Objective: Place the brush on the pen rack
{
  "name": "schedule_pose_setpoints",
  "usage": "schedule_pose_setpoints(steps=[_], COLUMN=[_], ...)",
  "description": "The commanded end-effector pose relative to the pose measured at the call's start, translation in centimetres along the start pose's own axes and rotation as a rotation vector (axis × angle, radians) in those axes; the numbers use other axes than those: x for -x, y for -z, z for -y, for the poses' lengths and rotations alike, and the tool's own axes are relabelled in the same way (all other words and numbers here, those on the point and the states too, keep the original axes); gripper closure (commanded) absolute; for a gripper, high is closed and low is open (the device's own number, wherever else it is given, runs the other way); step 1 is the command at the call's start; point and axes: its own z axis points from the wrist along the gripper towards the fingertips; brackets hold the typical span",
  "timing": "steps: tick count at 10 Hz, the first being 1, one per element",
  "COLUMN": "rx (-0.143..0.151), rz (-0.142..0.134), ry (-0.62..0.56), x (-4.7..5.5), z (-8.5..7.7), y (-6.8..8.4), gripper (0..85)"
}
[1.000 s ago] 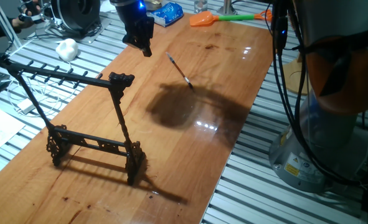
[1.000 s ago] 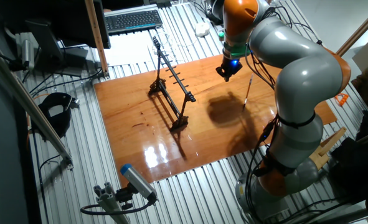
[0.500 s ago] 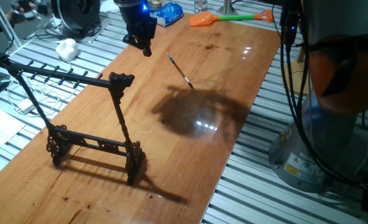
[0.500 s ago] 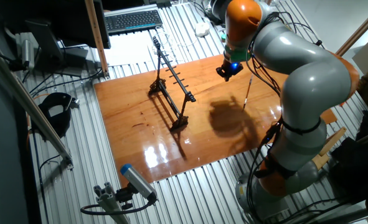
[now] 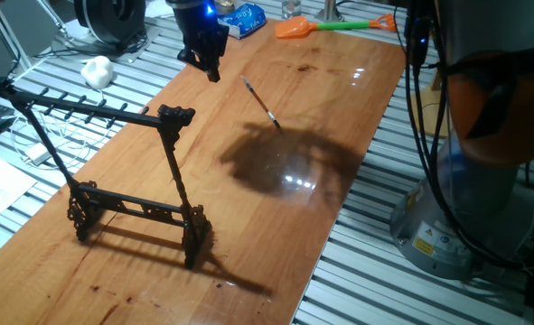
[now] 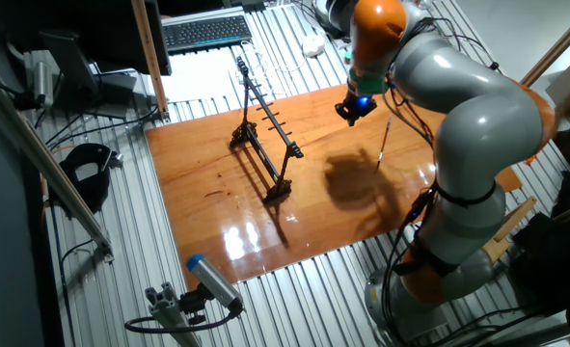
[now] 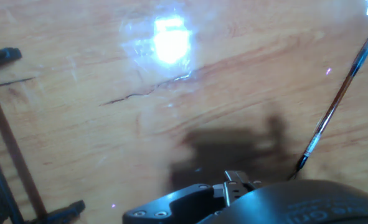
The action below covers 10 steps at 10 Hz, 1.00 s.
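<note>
The brush (image 5: 260,102) is a thin brown stick with a dark tip, lying flat on the wooden table, apart from everything else. It also shows in the other fixed view as the brush (image 6: 383,143), and at the right of the hand view as the brush (image 7: 333,106). My gripper (image 5: 213,75) hangs above the table just left of the brush's far end, its fingers drawn to one point and holding nothing; the other fixed view shows the gripper (image 6: 350,117) the same way. The black pen rack (image 5: 95,111) stands upright at the near left, and the pen rack (image 6: 265,135) is well away from the brush.
An orange toy shovel (image 5: 295,29) with a green handle lies at the table's far end beside a blue packet (image 5: 239,20). A white lump (image 5: 97,69) sits off the table's left edge. The robot base (image 5: 483,181) and its cables stand to the right.
The gripper turned slightly and the arm's shadow moved a little right a second ago. Since half a second ago only a person's hand at the upper left has visibly moved away.
</note>
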Motion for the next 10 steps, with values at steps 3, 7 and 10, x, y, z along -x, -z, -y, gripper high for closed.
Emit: schedule_pose_setpoints(steps=[3,7,10], rx=[-0.082,-0.083,-0.049], rz=[0.027,0.031,0.027], ry=[-0.045,-0.071,-0.091], x=[0.0,0.7,1.4], z=[0.0,3.3,8.3], y=[0.0,-3.4,-5.9], gripper=[51.0,34.0,34.0])
